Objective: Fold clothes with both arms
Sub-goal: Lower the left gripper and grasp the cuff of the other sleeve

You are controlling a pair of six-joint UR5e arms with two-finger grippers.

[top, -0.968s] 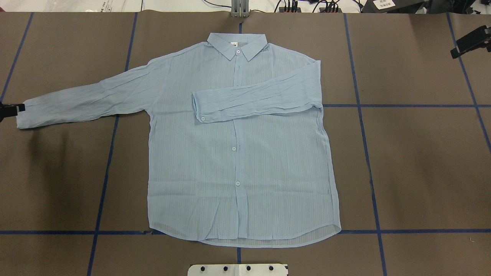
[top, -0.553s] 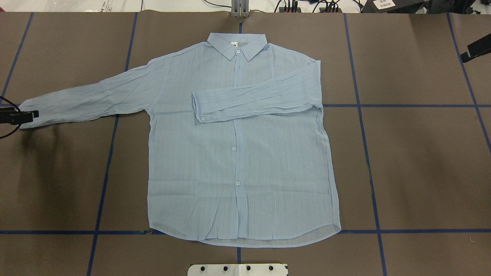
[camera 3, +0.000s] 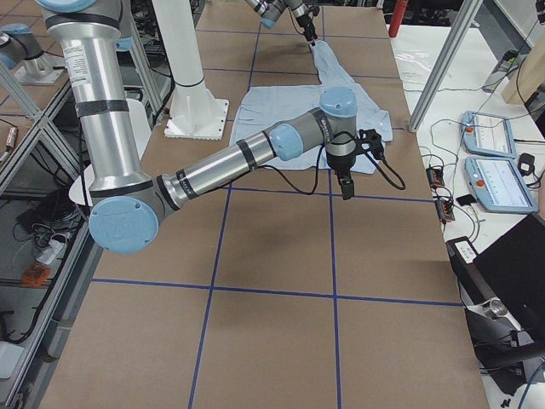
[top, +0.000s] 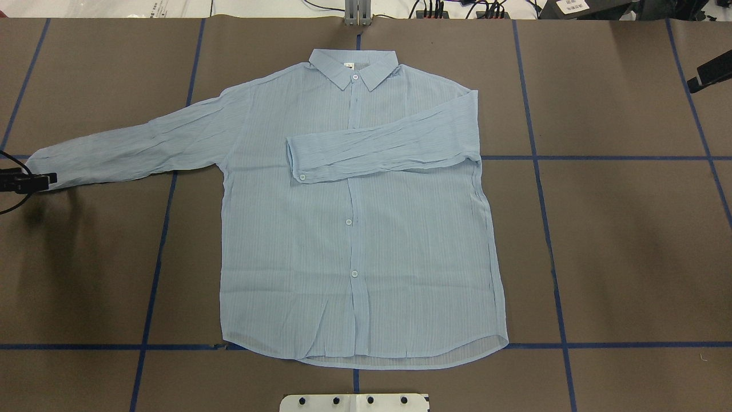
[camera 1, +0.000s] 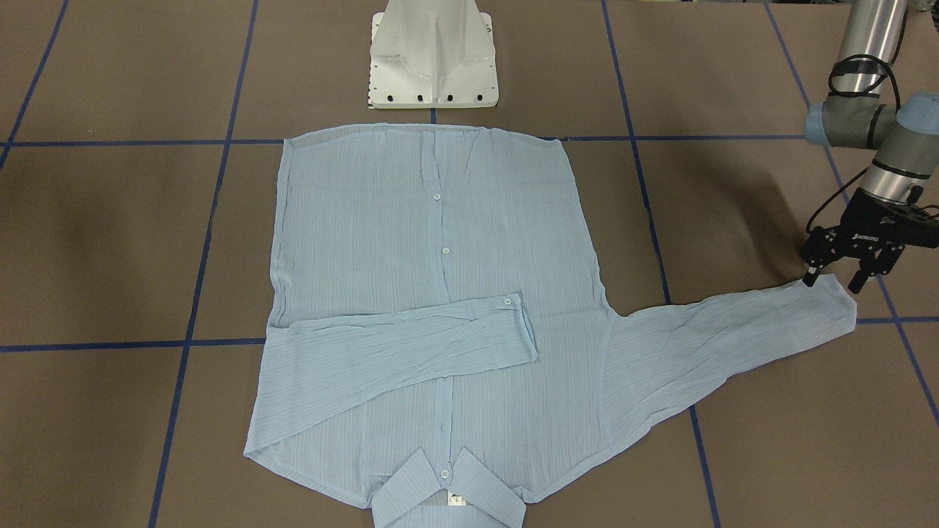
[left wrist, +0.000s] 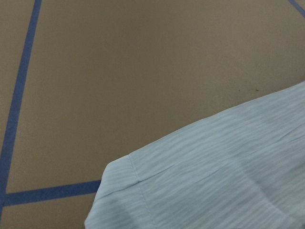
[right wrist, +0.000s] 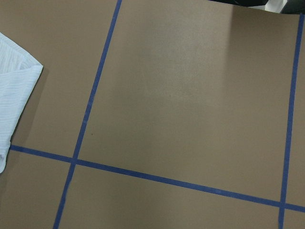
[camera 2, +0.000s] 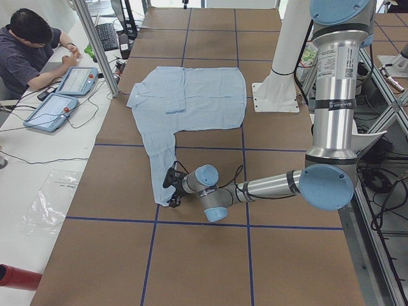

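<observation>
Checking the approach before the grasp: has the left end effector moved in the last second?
Yes. In the overhead view the left end effector has slid down the view, toward the robot, away from the horizontal blue tape line.

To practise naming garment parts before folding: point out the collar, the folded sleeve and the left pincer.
collar (top: pixel 329 63): overhead view, on one wing.
folded sleeve (top: pixel 383 143): overhead view, mid-sleeve.
left pincer (camera 1: pixel 832 281): front-facing view, between its fingertips.

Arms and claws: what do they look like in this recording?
The left arm and right arm are silver-grey tube segments with light-blue joint caps; black cables loop at the wrists. The left claw and right claw are black with two fingers; the left bears small white lettering.
</observation>
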